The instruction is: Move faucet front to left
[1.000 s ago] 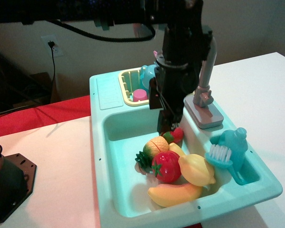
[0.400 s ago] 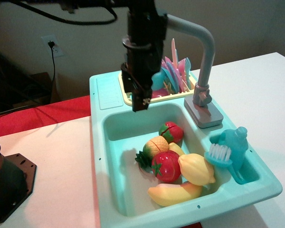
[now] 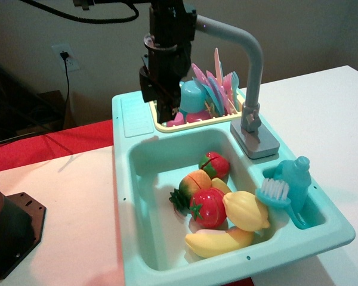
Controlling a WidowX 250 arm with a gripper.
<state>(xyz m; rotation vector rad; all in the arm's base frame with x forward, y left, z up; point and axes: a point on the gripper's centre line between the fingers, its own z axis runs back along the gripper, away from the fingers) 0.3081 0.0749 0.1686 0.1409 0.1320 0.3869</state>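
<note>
The black arm comes in from the top of the frame and hangs almost straight down, its wrist section tilted slightly toward the left. A dark cable loops off along the top edge. The end effector (image 3: pixel 163 113) points downward at the arm's lower tip; whether its fingers are spread or closed cannot be made out.

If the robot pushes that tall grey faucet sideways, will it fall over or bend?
Probably neither. The faucet looks like stiff moulded plastic, so its long spout should hold its shape. Its flat rectangular base sits on the sink ledge, so it likely swivels rather than tips. It is probably light and smooth, so the gripper might slide along it.
</note>
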